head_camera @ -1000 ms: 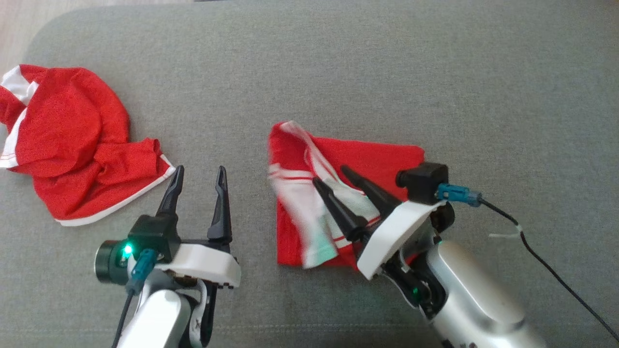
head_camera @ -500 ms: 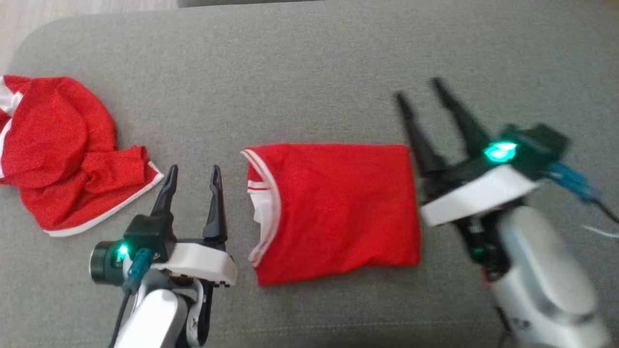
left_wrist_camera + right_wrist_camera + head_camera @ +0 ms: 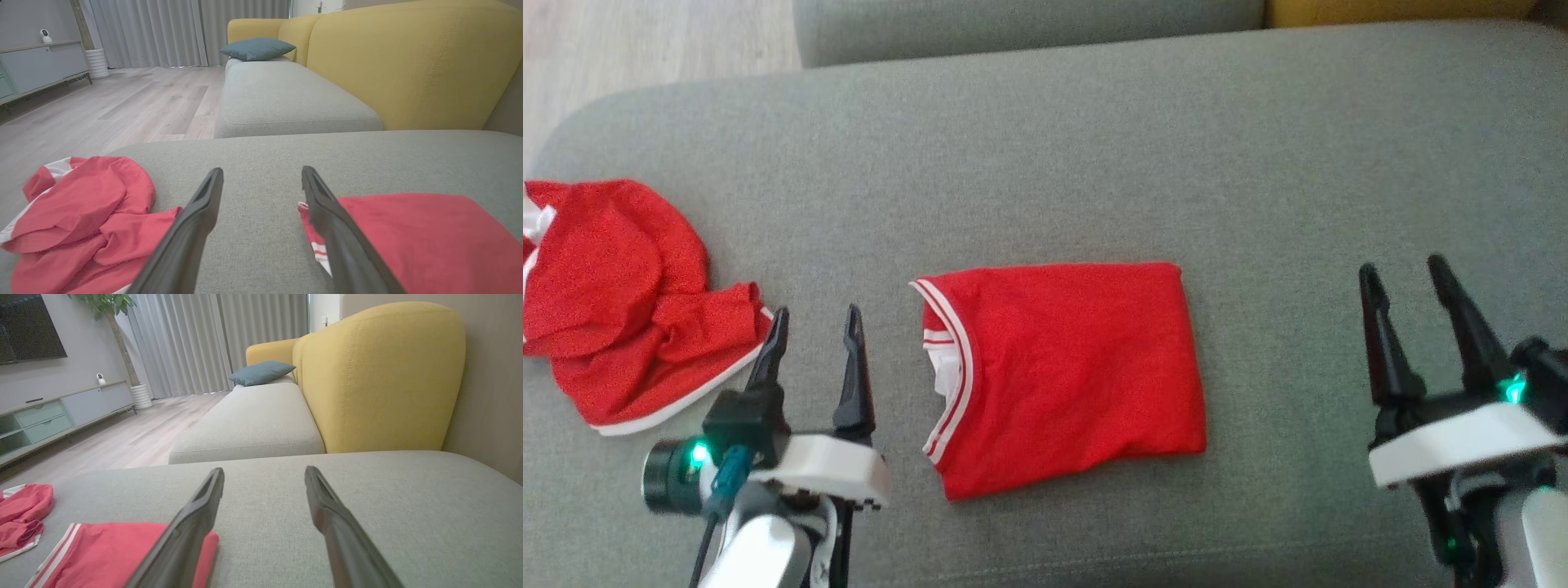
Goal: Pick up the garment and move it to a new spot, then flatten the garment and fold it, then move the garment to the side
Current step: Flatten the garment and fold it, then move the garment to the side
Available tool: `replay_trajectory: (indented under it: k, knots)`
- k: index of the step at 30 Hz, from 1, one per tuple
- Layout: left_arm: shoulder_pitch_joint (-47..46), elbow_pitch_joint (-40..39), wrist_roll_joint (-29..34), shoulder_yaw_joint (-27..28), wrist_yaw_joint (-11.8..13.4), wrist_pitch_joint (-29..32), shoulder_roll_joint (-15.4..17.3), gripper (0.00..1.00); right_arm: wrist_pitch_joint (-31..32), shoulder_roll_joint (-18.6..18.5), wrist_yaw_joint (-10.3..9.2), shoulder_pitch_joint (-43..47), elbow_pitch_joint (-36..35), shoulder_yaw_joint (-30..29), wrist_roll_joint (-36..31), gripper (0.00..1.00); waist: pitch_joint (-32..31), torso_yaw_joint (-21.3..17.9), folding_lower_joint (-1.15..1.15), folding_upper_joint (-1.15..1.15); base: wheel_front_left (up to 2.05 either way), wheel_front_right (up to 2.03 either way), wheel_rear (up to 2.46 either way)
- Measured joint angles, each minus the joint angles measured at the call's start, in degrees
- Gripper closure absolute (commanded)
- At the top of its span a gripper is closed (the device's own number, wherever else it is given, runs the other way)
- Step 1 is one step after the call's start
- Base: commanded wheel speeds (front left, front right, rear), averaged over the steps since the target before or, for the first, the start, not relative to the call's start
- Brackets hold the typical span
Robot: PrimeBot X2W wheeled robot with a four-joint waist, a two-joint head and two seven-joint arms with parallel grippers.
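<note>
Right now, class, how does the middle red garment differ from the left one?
The middle garment lies folded flat, a neat rectangle; the left garment is a crumpled heap. The middle garment sits centrally; the left garment lies near the cushion's end. Both are red with white trim.

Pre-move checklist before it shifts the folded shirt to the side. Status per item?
1. Folded shirt lies flat as one neat rectangle: ok.
2. Left gripper open and empty, just beside the collar edge: ok.
3. Right gripper open and empty, apart from the shirt: ok.
4. Room on the cushion to the shirt's right: ok, nothing lies there.
5. Room to the shirt's left: not ok, a crumpled shirt lies there.
6. Lower layers of the fold lined up: cannot tell, hidden under the top layer.
</note>
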Motion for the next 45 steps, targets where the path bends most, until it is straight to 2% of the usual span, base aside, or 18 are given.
replay_trajectory:
  k: [7,17,45]
  knots:
    - [3.2,-0.6,-0.5,0.1,0.5,0.3,1.7,0.0,2.3,1.7,0.0,5.9,-3.5,-0.9,-1.2,0.0,-3.3,-0.6,0.0,0.0,0.0,0.0,0.0]
    - [7.8,-2.0,-0.5,0.2,1.5,0.5,2.9,0.0,4.6,2.9,0.0,9.6,-5.4,-1.8,-1.8,0.0,-6.9,-0.5,0.0,0.0,0.0,0.0,0.0]
    - [8.2,-3.0,-0.5,-0.9,2.4,1.0,3.8,0.0,5.7,3.8,0.0,10.5,-5.8,-2.7,-2.3,0.0,-6.9,-0.1,0.0,-0.01,0.0,0.0,0.0]
